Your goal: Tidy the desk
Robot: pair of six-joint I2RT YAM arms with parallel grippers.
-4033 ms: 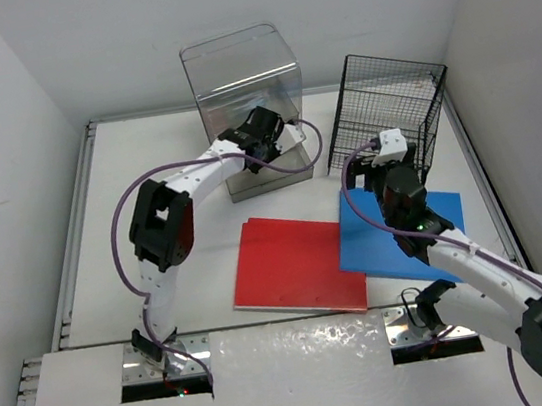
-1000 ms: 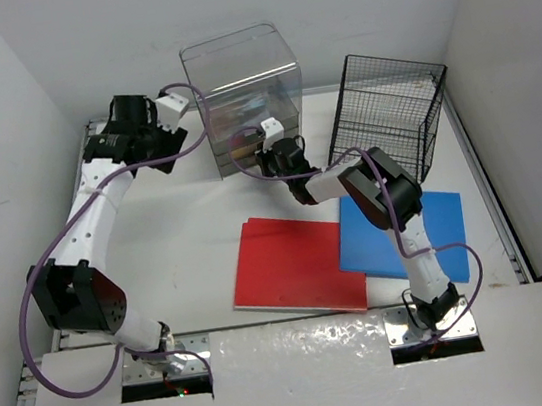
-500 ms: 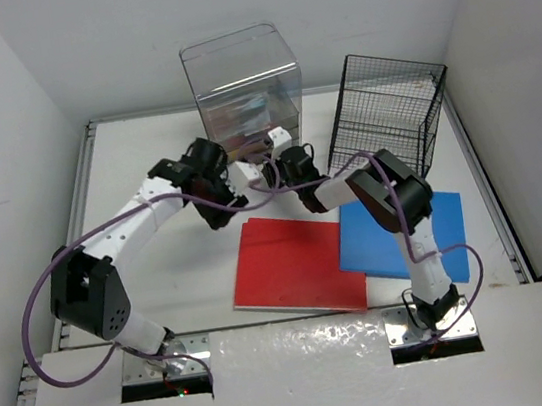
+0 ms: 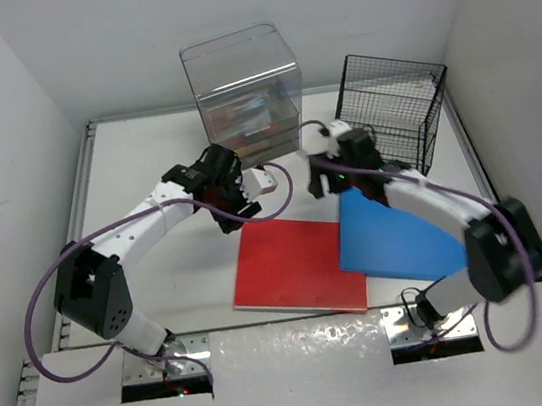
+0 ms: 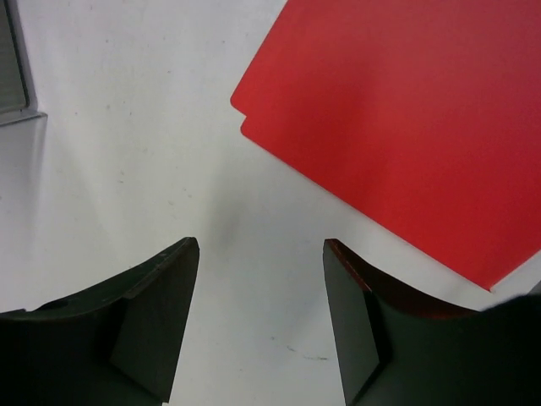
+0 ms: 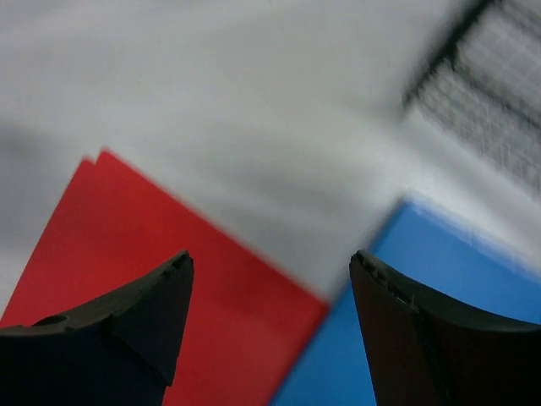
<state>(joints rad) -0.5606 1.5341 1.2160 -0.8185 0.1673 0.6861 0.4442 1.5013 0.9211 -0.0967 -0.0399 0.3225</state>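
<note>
The white desk [image 4: 135,172] holds a red folder [image 4: 295,265] lying flat at front centre and a blue folder [image 4: 397,236] beside it on the right. My left gripper [image 4: 231,219] is open and empty, just over bare desk off the red folder's far left corner [image 5: 397,127]. My right gripper [image 4: 321,184] is open and empty, hovering over the far ends of the red folder [image 6: 127,254] and the blue folder [image 6: 448,288]. The right wrist view is blurred.
A clear plastic box [image 4: 245,101] with items inside stands at the back centre; its corner shows in the left wrist view [image 5: 12,59]. A black wire basket [image 4: 389,111] stands at the back right and shows in the right wrist view [image 6: 494,76]. White walls surround the desk.
My right arm has swung right, away from the clear box's front, to hover above the folders. My left gripper has shifted slightly right toward the red folder's corner.
</note>
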